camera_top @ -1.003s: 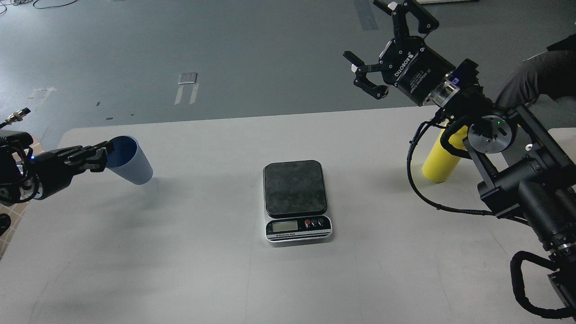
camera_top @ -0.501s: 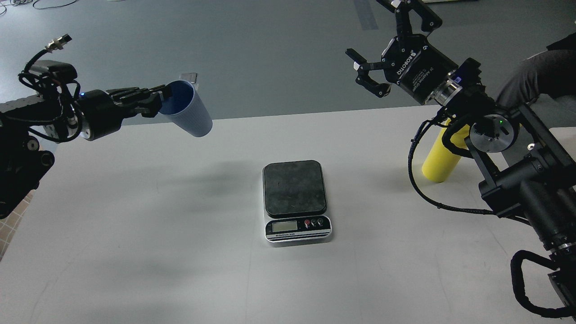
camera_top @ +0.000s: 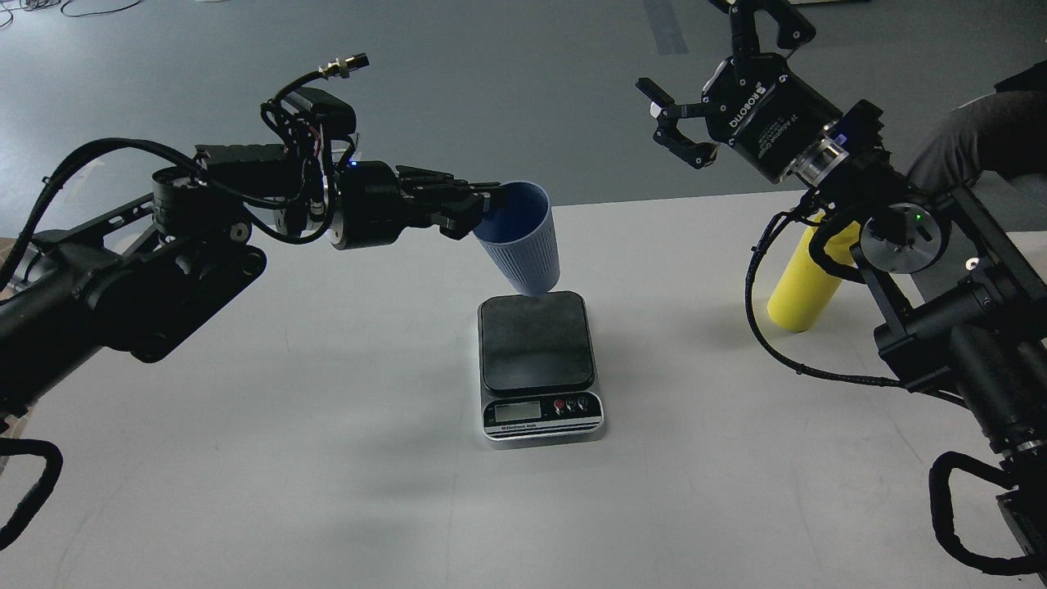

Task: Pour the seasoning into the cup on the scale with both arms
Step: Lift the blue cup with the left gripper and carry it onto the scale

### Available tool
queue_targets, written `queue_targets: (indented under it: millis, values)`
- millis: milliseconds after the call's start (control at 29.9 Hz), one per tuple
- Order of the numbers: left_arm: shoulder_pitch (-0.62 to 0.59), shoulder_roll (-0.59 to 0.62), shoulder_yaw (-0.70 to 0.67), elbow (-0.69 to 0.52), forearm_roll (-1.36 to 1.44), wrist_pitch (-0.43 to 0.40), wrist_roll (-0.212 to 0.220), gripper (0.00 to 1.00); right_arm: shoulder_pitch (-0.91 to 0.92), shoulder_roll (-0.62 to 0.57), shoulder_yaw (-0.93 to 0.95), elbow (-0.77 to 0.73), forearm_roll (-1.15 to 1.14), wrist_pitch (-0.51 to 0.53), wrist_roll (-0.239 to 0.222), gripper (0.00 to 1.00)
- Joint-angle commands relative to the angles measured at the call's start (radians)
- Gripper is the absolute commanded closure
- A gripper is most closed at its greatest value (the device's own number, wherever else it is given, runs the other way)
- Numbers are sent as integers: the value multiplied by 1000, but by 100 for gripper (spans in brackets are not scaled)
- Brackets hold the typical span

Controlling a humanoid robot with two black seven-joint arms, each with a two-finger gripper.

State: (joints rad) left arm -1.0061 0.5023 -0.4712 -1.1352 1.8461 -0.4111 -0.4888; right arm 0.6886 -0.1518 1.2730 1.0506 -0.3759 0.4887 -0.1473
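My left gripper (camera_top: 481,206) is shut on the rim of the light blue ribbed cup (camera_top: 523,245). It holds the cup tilted in the air, its base just above the far edge of the scale's (camera_top: 536,364) dark platform. The scale sits at the table's middle, display toward me. The yellow seasoning bottle (camera_top: 803,282) stands at the right; its upper part and nozzle are hidden behind my right arm. My right gripper (camera_top: 710,78) is open and empty, raised high above the table's far edge, up and left of the bottle.
The white table (camera_top: 327,458) carries only the scale and the bottle. Grey floor lies beyond its far edge. A person's dark-sleeved arm (camera_top: 977,135) shows at the right edge. My right arm's cables (camera_top: 777,343) hang near the bottle.
My left arm has swung from the far left to the centre, lifting the cup and carrying it over the scale's far edge. My right gripper has risen slightly.
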Motion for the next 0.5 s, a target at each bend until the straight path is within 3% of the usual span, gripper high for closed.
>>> queue_targets:
  millis: [0, 468]
  values:
    - [0, -39, 34, 8, 34, 6, 0, 100, 2, 1, 2, -1, 0, 0, 0, 0]
    - [14, -116, 46, 35, 150, 12, 0, 100, 9, 8, 2, -4, 0, 0, 0, 0]
